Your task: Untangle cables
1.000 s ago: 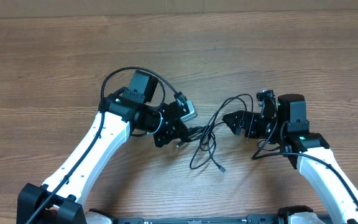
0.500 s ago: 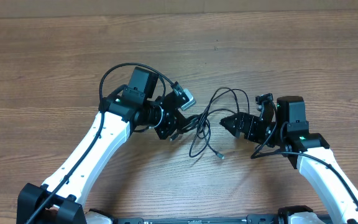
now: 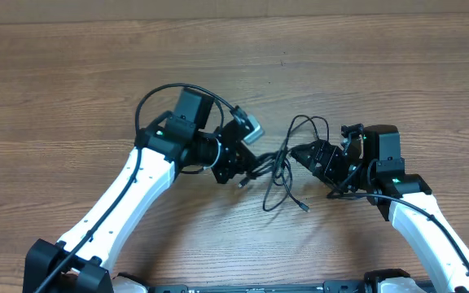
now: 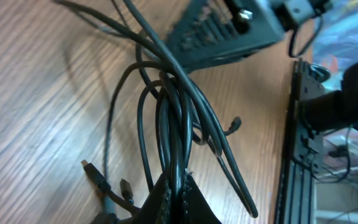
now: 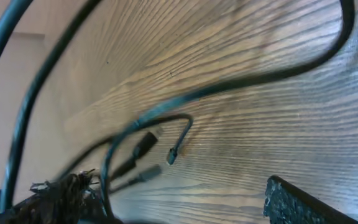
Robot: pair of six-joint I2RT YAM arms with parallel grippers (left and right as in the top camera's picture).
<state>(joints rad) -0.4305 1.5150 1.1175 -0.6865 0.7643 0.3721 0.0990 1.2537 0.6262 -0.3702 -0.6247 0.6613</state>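
The wooden table [image 3: 72, 73] carries nothing but the two arms and the cables, so you have no bin, tray or box to think about, and nothing is stowed anywhere.

Over the last second your left arm [image 3: 129, 195] has moved only a little, so the two grippers now sit about as near each other as they did. That has hardly slackened or stretched the tangle. My read is that the knot is no looser and the job is still early.

Your left gripper [image 3: 243, 169] is clamped on the cables [image 3: 279, 167]; its wrist view shows several strands pinched together between the closed fingers and fanning upward from them. Your right gripper [image 3: 298, 152] noses into the other side of the bunch. Its jaws are open, not closed on a strand; overhead the tip hides the contact, but its own wrist view shows the fingers apart, with blurred cords crossing close to the lens.

The cables hang bunched between the two grippers, with one loop arching up beyond the right gripper and a tail trailing toward you. That tail's plug end [image 3: 304, 208] has swung rightward above the wood. It hangs free of both grippers.
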